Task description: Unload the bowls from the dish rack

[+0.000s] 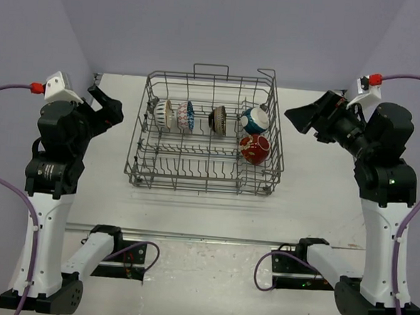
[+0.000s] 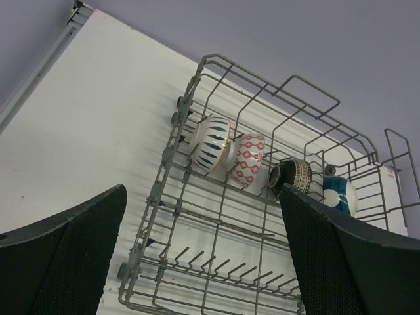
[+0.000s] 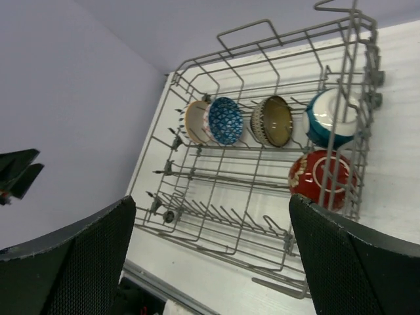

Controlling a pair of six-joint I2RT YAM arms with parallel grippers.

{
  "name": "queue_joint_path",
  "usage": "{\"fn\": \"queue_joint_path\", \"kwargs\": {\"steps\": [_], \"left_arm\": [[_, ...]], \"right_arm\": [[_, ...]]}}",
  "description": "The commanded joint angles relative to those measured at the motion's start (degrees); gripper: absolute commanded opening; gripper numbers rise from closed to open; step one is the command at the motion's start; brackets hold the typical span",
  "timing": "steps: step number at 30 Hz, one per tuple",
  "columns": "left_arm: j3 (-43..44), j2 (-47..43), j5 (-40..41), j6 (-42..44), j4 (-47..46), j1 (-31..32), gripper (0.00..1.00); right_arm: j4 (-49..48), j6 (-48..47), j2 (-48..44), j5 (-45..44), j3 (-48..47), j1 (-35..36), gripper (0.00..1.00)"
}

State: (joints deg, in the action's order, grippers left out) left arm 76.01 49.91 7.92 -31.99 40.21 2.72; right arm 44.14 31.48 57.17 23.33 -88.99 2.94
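Note:
The grey wire dish rack (image 1: 201, 188) stands mid-table. In its back row, on edge, are the white striped bowl (image 1: 163, 114), the blue-red patterned bowl (image 1: 185, 117), the dark brown bowl (image 1: 218, 120) and the teal-white bowl (image 1: 256, 120). The red patterned bowl (image 1: 255, 149) lies in front of the teal one. My left gripper (image 1: 107, 107) is open and empty, raised left of the rack. My right gripper (image 1: 303, 119) is open and empty, raised right of it. The left wrist view shows the striped bowl (image 2: 211, 147); the right wrist view shows the red bowl (image 3: 321, 177).
The rack's front rows of tines (image 2: 230, 266) hold nothing. A metal rail (image 1: 205, 237) runs along the table's near edge, in front of the arm bases. Purple walls close the table at the back and sides. Bare white table lies on each side of the rack.

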Motion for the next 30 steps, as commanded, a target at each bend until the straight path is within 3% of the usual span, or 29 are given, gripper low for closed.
{"fn": "queue_joint_path", "kwargs": {"steps": [1,4,11,18,21,30], "left_arm": [[0.37,1.42,0.08,-1.06,1.45,0.27,0.98],[-0.50,1.68,-0.54,-1.50,2.07,0.27,0.97],[1.50,3.87,-0.37,-1.41,2.86,0.27,0.97],[4.59,8.18,-1.15,-1.32,3.13,0.27,0.97],[3.89,8.89,-0.81,-1.24,1.72,0.27,0.97],[5.12,14.86,1.91,1.06,-1.18,0.27,0.96]], "right_arm": [[-3.76,1.47,1.98,9.32,-1.45,0.49,0.99],[-11.76,6.12,6.63,13.83,-1.45,2.85,0.97],[-16.44,8.15,25.93,13.23,-13.04,13.04,0.99],[-14.26,9.73,49.16,15.16,-32.87,18.50,0.98],[-11.27,9.73,58.37,15.08,-41.66,21.14,0.93],[-14.78,13.34,71.67,13.06,-46.54,25.71,0.87]]}}
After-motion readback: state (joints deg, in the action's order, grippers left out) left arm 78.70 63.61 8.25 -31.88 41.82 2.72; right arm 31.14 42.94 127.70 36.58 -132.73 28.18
